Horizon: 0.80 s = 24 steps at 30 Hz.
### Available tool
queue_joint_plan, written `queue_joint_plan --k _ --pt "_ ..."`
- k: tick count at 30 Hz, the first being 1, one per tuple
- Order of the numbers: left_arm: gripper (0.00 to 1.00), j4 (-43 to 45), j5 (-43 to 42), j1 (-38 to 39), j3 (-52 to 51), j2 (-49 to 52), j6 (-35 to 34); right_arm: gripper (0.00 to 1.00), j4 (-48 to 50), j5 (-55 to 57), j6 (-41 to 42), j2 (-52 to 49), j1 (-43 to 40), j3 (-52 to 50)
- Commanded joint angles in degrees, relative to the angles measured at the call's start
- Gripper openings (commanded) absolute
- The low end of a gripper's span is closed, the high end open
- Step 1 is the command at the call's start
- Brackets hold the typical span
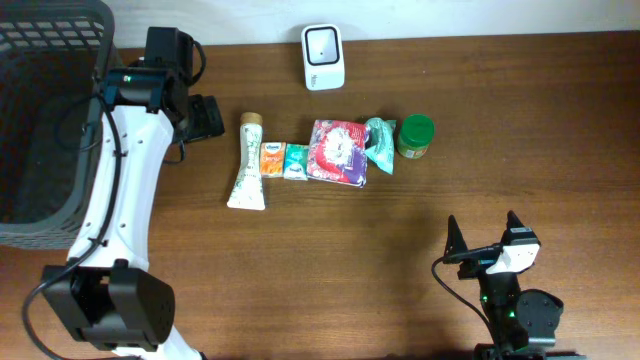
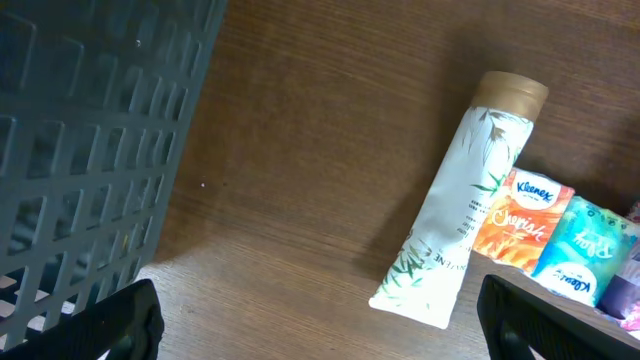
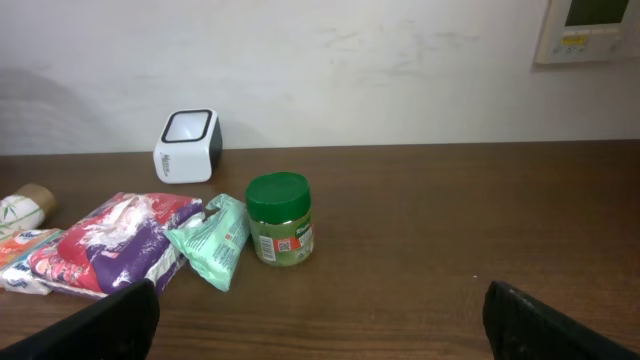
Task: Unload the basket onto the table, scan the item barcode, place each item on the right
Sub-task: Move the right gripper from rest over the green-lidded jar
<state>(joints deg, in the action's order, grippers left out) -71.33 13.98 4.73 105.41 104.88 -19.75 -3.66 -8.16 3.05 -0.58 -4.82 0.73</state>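
A row of items lies mid-table: a white tube with a tan cap (image 1: 247,160) (image 2: 460,215), an orange tissue pack (image 1: 271,158) (image 2: 522,220), a teal tissue pack (image 1: 296,161) (image 2: 583,250), a red and purple pack (image 1: 337,151) (image 3: 105,240), a mint green pouch (image 1: 380,143) (image 3: 212,240) and a green-lidded jar (image 1: 415,136) (image 3: 280,218). The white barcode scanner (image 1: 323,56) (image 3: 187,146) stands behind them. My left gripper (image 1: 205,117) (image 2: 320,320) is open, just left of the tube's cap, holding nothing. At the table's near right, my right gripper (image 1: 483,235) (image 3: 320,320) is open and empty, facing the items.
A dark grey slatted basket (image 1: 40,120) (image 2: 90,130) stands at the table's left edge, close beside my left arm. A wall runs behind the scanner.
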Motion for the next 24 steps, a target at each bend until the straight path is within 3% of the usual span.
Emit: queue_joint_plan --k 1,6,11,13,15,17,20,22,24 --pt "0.99 0.1 0.4 0.0 -0.5 -0.7 -1.3 0.99 -0.2 0.2 0.4 0.4 0.5 -0.4" --pt "0.99 0.1 0.4 0.0 -0.5 -0.7 -1.3 0.99 0.0 -0.3 0.5 0.4 0.4 -0.4" --pt "0.99 0.1 0.4 0.0 -0.5 -0.7 -1.3 0.99 8.3 -26.9 9.5 0.4 0.3 -0.4" --pt "0.99 0.1 0.4 0.0 -0.5 -0.7 -1.3 0.99 18.1 -22.4 9.5 0.4 0.3 -0.4" --pt "0.99 0.1 0.4 0.0 -0.5 -0.7 -1.3 0.99 36.1 -11.5 9.5 0.3 0.3 -0.4" --pt "0.99 0.1 0.4 0.0 -0.5 -0.7 -1.3 0.99 44.8 -2.7 9.5 -0.4 0.3 2.4" --pt "0.99 0.1 0.4 0.0 -0.5 -0.7 -1.3 0.99 36.3 -3.3 8.9 -3.3 0.3 11.2" --pt "0.99 0.1 0.4 0.1 -0.5 -0.7 -1.3 0.99 32.3 -10.7 -0.2 -8.0 0.3 17.9" --pt "0.99 0.1 0.4 0.1 -0.5 -0.7 -1.3 0.99 28.5 -15.1 -1.8 -14.0 0.3 26.1"
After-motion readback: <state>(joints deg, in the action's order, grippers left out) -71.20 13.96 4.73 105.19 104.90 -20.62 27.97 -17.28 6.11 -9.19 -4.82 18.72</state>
